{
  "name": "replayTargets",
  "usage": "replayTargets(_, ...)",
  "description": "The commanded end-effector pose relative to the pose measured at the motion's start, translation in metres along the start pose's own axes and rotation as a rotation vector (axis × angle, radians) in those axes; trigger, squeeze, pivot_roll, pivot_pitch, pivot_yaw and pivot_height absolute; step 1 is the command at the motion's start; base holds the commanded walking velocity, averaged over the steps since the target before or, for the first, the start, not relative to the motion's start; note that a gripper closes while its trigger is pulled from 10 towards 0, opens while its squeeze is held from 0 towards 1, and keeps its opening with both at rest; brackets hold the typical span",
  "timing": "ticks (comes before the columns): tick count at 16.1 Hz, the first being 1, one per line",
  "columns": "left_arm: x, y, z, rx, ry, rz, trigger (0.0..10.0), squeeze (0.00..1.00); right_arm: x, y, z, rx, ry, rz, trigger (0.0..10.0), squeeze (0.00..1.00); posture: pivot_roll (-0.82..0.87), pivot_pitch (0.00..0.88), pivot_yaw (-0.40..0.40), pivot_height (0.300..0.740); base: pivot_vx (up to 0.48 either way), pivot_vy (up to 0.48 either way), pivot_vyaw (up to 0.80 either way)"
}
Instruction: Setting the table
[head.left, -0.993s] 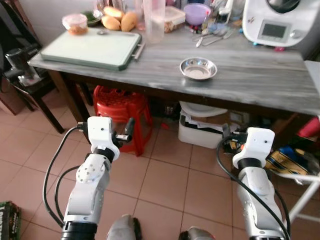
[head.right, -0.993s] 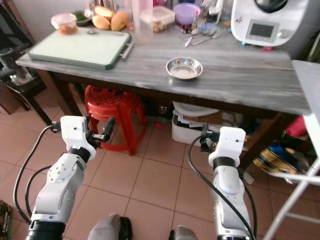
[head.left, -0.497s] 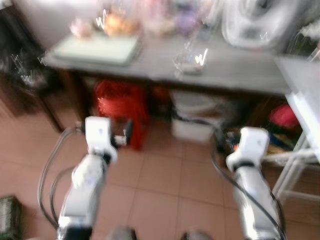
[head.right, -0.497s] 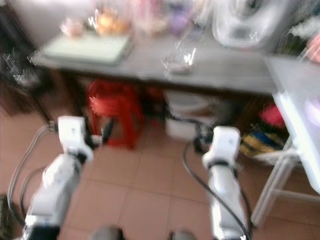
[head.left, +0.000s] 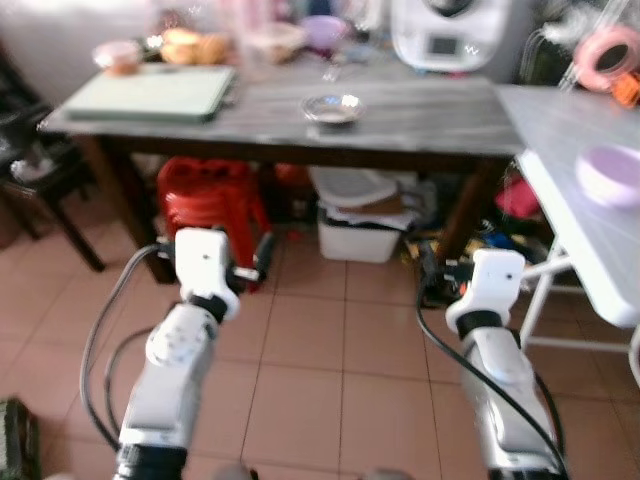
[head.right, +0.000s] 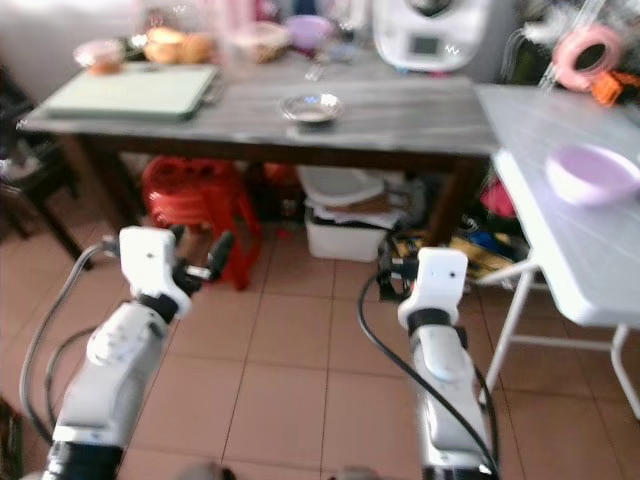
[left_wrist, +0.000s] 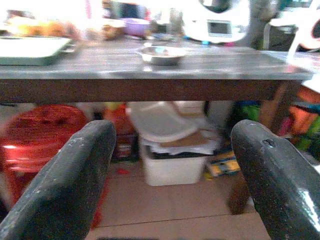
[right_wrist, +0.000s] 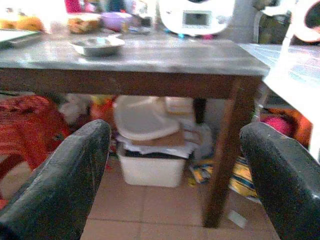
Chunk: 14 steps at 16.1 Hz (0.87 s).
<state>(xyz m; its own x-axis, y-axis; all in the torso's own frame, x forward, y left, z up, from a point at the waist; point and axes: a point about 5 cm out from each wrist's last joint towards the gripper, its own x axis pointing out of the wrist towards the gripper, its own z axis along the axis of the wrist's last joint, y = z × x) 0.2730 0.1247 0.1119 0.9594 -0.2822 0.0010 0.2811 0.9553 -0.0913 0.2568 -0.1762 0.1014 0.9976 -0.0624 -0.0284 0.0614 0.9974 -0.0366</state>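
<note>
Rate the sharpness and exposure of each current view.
Left eye view: soft throughout, the steel bowl on the wooden table smeared, far clutter washed out. Right eye view: same softness, the lilac bowl hazy. Left wrist view: fingers fairly crisp, background blown out at the top. Right wrist view: fingers fairly crisp, white appliance overexposed.

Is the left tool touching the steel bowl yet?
Apart. In the left eye view the left tool hangs over the floor, well short of the bowl on the table.
</note>
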Motion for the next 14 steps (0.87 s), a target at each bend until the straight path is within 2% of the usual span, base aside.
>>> replayTargets(1,0.002,-0.001,0.001,0.006,0.003,-0.013,10.0,0.0,0.003,0.003,0.009,-0.018,-0.038,0.018,10.0,0.0,-0.05,0.0,0.015,0.74,0.0,-0.352,0.0)
replayTargets(4,0.001,-0.002,0.001,0.004,-0.001,-0.01,10.0,0.0,0.003,0.003,0.007,0.0,-0.035,0.027,10.0,0.0,-0.05,0.0,0.009,0.74,0.0,-0.364,0.0)
replayTargets(8,0.003,-0.003,0.0,0.005,0.0,-0.02,10.0,0.0,0.004,0.007,0.011,-0.023,-0.049,0.064,10.0,0.0,-0.05,0.0,0.017,0.74,0.0,-0.442,0.0)
replayTargets(9,0.004,-0.004,0.001,0.007,-0.003,-0.026,10.0,0.0,0.001,0.01,0.009,0.006,-0.043,0.098,10.0,0.0,-0.06,0.0,0.02,0.74,0.0,-0.446,0.0)
replayTargets(11,0.006,-0.005,0.002,0.007,-0.003,-0.031,10.0,0.0,-0.002,0.014,0.007,-0.017,-0.038,0.119,10.0,0.0,-0.06,0.0,0.02,0.74,0.0,-0.442,0.0)
replayTargets(12,0.007,-0.005,0.001,0.007,-0.002,-0.032,10.0,0.0,-0.002,0.018,0.007,0.018,-0.032,0.142,10.0,0.0,-0.06,0.0,0.016,0.74,0.0,-0.442,0.0)
replayTargets(14,0.006,-0.005,0.0,0.007,0.001,-0.031,10.0,0.0,-0.002,0.02,0.006,0.004,-0.029,0.159,10.0,0.0,-0.05,0.0,0.013,0.74,0.0,-0.441,0.0)
